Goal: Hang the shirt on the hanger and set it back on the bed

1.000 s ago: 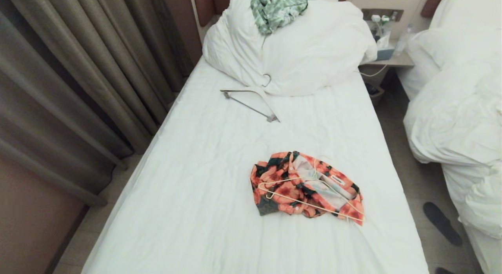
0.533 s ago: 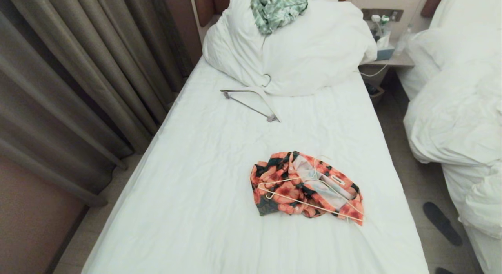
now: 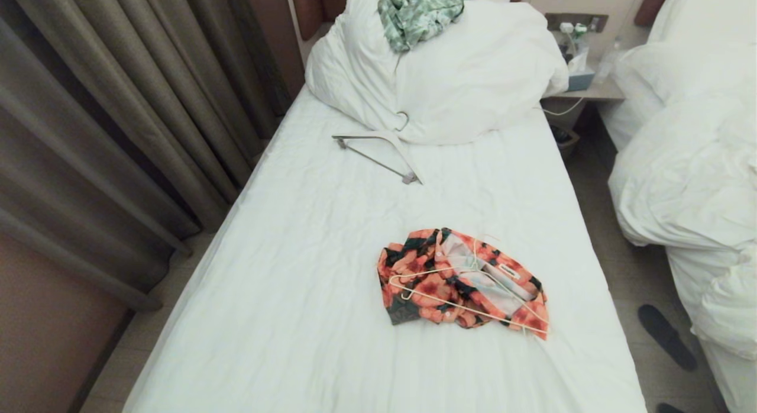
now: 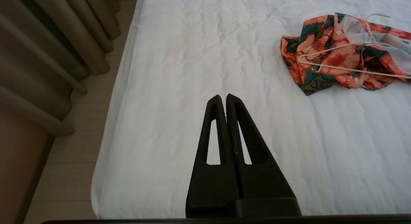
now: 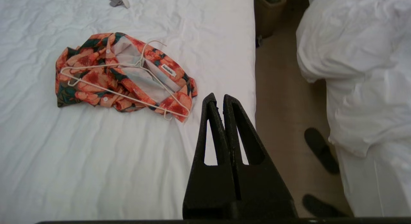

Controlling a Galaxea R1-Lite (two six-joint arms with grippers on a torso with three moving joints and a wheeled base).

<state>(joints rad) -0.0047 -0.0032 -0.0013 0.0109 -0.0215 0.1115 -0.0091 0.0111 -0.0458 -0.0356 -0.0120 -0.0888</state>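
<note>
The shirt (image 3: 426,283), orange-pink flowers on dark green, lies crumpled on the bed (image 3: 331,253) right of its middle, pale inside showing. The thin cream hanger (image 3: 467,310) rests on top of it, not inside the cloth. Neither gripper appears in the head view. In the left wrist view my left gripper (image 4: 225,96) is shut and empty above bare sheet, well to the side of the shirt (image 4: 337,60) and hanger (image 4: 353,70). My right gripper (image 5: 219,96) is shut and empty over the bed's right edge, well short of the shirt (image 5: 93,79) and the hanger (image 5: 122,94).
A heaped white duvet (image 3: 473,76) with a green-and-white garment (image 3: 414,10) fills the bed's head; a thicker white hanger (image 3: 384,149) lies before it. Curtains (image 3: 118,105) run along the left. A second bed (image 3: 680,164), a nightstand (image 3: 585,90) and dark slippers (image 3: 665,336) are on the right.
</note>
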